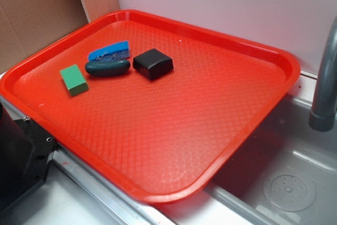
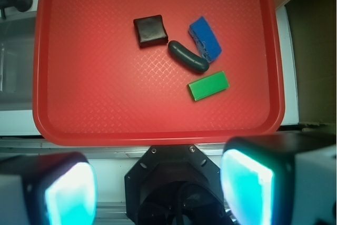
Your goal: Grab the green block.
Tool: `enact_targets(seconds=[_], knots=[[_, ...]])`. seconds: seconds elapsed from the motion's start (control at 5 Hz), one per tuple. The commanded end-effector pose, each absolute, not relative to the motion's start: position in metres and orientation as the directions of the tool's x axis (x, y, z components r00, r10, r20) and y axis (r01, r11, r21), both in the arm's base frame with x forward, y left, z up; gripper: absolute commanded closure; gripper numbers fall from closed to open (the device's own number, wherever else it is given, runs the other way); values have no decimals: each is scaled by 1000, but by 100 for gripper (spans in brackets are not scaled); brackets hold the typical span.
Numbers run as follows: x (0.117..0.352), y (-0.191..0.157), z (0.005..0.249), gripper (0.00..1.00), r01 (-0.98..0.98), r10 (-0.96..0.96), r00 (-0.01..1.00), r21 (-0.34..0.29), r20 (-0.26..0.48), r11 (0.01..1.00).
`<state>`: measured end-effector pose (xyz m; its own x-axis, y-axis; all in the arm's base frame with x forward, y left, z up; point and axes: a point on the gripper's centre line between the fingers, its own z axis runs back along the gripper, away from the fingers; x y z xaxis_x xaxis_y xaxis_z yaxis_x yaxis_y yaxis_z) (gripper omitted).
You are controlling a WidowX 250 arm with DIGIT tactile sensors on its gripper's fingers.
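A red tray (image 1: 221,109) with a textured floor fills most of both views, resting over the edge of a grey sink (image 1: 295,183), with a grey faucet (image 1: 325,77) at the right edge of the exterior frame. The green block (image 1: 73,79) lies flat on the tray, at the left of the exterior frame and right of centre in the wrist frame (image 2: 208,86), clear of everything around it. Just beside it sits a dark teal rounded piece (image 1: 107,67), and touching that piece's far side is a blue curved piece (image 1: 109,51). A black square block (image 1: 152,63) lies near the teal piece, at the upper centre of the wrist frame. The end effector (image 2: 158,191) appears only at the bottom of the wrist frame, high above the tray's near rim; its two fingers (image 2: 247,188) stand wide apart with nothing between them, their inner faces glowing cyan. A brown cardboard panel (image 1: 31,14) stands at the upper left of the exterior frame.
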<state>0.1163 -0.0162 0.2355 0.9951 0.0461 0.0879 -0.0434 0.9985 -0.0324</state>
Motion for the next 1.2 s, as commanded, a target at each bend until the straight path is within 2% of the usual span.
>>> enact_targets(seconds=[0.0, 0.2, 0.4, 0.6, 1.0], knots=[[116, -16, 235, 0, -43, 46, 995, -32, 88, 999], [124, -2, 236, 0, -195, 202, 975, -78, 94, 978], [135, 15, 228, 0, -398, 405, 909, -80, 98, 914], [141, 32, 212, 0, -598, 610, 785, -124, 106, 792], [146, 59, 149, 0, -844, 856, 512, -139, 78, 518]])
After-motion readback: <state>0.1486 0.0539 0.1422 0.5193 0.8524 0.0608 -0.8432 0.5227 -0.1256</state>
